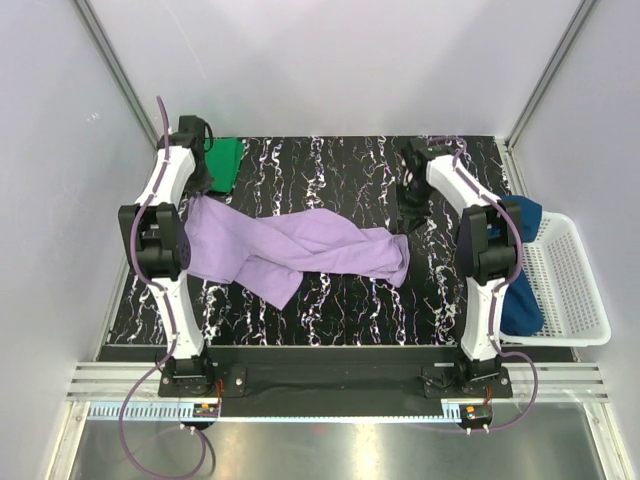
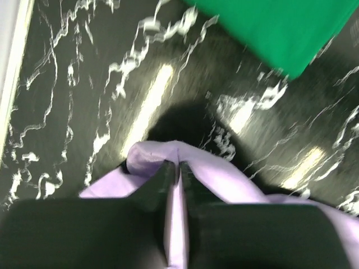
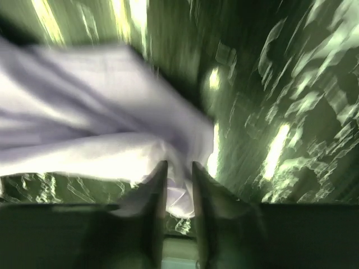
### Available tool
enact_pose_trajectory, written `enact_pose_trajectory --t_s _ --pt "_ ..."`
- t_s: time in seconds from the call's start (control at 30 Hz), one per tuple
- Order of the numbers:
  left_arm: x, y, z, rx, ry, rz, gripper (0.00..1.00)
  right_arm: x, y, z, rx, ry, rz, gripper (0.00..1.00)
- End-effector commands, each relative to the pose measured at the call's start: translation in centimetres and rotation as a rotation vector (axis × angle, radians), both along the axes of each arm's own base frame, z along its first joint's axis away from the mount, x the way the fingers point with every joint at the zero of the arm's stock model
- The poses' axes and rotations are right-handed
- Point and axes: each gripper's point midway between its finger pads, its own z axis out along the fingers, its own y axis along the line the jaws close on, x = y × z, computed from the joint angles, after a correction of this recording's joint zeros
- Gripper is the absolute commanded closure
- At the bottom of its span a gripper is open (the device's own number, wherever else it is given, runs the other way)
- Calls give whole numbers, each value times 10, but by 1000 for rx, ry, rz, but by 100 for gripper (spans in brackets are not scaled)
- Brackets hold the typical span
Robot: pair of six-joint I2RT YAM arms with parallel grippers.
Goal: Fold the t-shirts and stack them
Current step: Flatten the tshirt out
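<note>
My left gripper [image 2: 179, 166] is all but closed, with a thin strip of the lavender t-shirt [image 1: 300, 250] pinched between the fingers. My right gripper [image 3: 178, 168] is narrowed onto the other end of the same shirt. That wrist view is smeared, so I can't tell how deep its bite goes.

In the overhead view the shirt runs as a twisted band from left of centre to just right of centre. It bunches and sags toward the lower middle and is nowhere near flat. The green t-shirt [image 1: 226, 160] lies as a neat flat patch in the upper left, just beside my left gripper. The dark blue t-shirt [image 1: 520, 290] hangs over the near rim of the white mesh basket [image 1: 575, 290] at the right edge. Under it all is the black marbled table top [image 1: 330, 310].

I read this as the spread-out step, before any fold is made. I want to draw both ends apart evenly so the twist comes out, staying low so the cloth drags flat and doesn't billow. I'll set it down in the open centre, well clear of the green shirt. The left pinch looks thin, so the pull has to be gentle and equal on both sides. A jerk could slip the cloth from one gripper and leave it heaped again.
</note>
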Motion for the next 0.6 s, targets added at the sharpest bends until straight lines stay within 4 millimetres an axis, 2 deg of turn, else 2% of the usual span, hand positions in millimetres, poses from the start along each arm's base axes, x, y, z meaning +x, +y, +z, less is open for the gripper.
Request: enact_pose_trajectory --t_s 0.0,0.03,0.07,0.1,0.13,0.17,0.2,0.23,0.27,0.3,0.33,0.37,0.4,0.43,0.47,0.5,0.53,0.57 --pt "25 -1 44 -10 -108 5 73 33 -16 15 -46 -64 -10 59" --pt "20 0 40 -8 -92 10 57 34 -22 12 -75 -57 -22 55" --pt "18 1 53 1 -129 17 45 31 -22 14 -74 -53 -34 51" --pt "11 1 55 6 -133 23 37 30 -26 25 -91 -80 -51 50" --pt "-3 3 46 10 -103 33 28 25 -26 31 -94 -88 -57 49" --pt "-12 2 68 6 -165 36 24 15 -25 30 -92 -75 -60 49" --pt "-20 1 71 0 -175 42 20 8 -22 51 -75 -123 -59 49" --pt "-30 -3 77 -19 -196 45 19 0 -17 56 -60 -134 -49 49" --pt "-51 -5 77 -29 -205 48 19 -17 -4 50 -56 -119 -9 50" --pt "-61 -8 81 -42 -224 47 19 -28 8 61 -13 -134 10 53" --pt "-73 -14 78 -64 -226 37 19 -43 26 61 40 -109 42 54" --pt "-81 -16 79 -72 -242 31 21 -61 44 51 66 -73 76 56" --pt "-104 -19 78 -86 -245 24 22 -70 55 48 91 -64 93 58" --pt "-113 -25 76 -112 -245 9 23 -77 63 50 116 -67 77 65" --pt "-123 -28 76 -123 -245 3 25 -81 67 39 126 -68 71 68" --pt "-140 -31 68 -134 -233 -3 26 -83 72 39 160 -71 61 72" --pt "-147 -36 66 -155 -235 -18 26 -84 73 35 169 -64 41 79" --pt "-155 -38 61 -163 -224 -23 27 -85 73 28 171 -61 31 82"
